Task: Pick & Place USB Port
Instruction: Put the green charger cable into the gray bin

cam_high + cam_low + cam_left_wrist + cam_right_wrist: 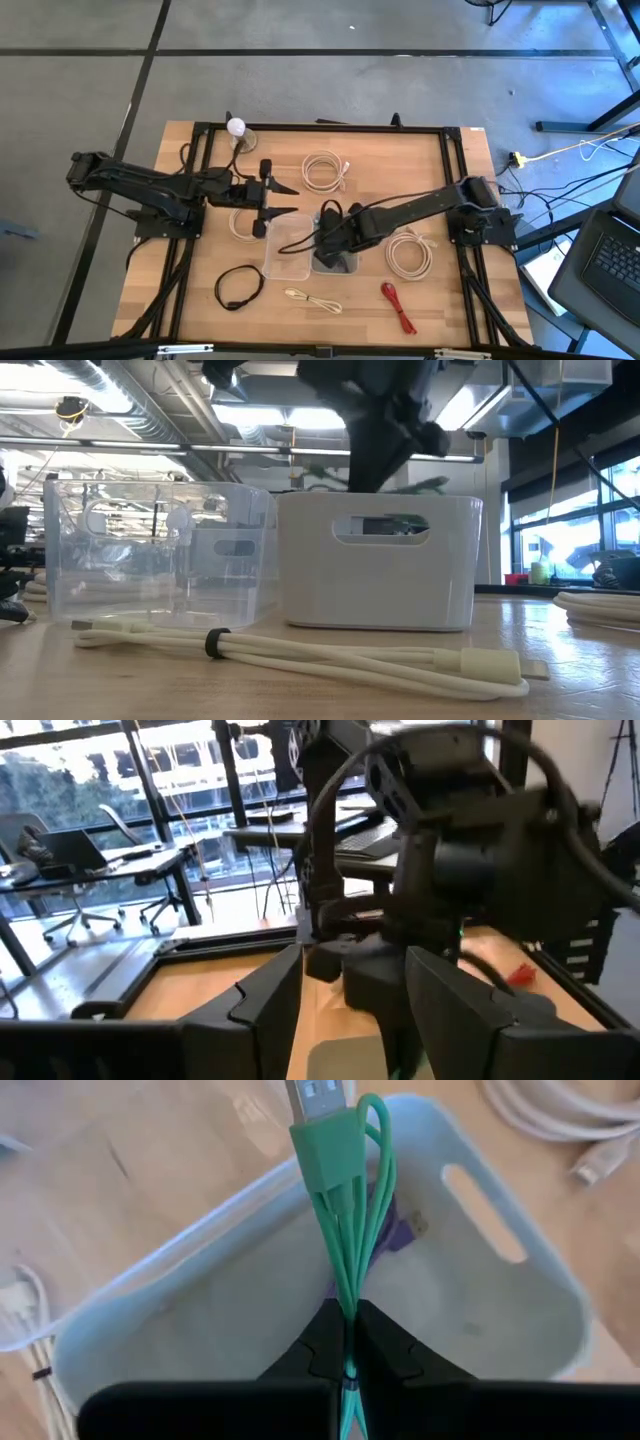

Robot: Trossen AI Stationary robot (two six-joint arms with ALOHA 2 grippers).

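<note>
Left end effector (345, 1020) fingers apart, facing right arm (470, 850) above table (200, 985)

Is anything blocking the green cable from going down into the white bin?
Nothing visible is. The right hand holds the green cable directly over the open white bin. Only something purple lies inside, on the bottom.

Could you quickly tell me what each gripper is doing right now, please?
Left gripper: open, holding nothing.
Right gripper: shut on the green USB cable above the white bin.
</note>
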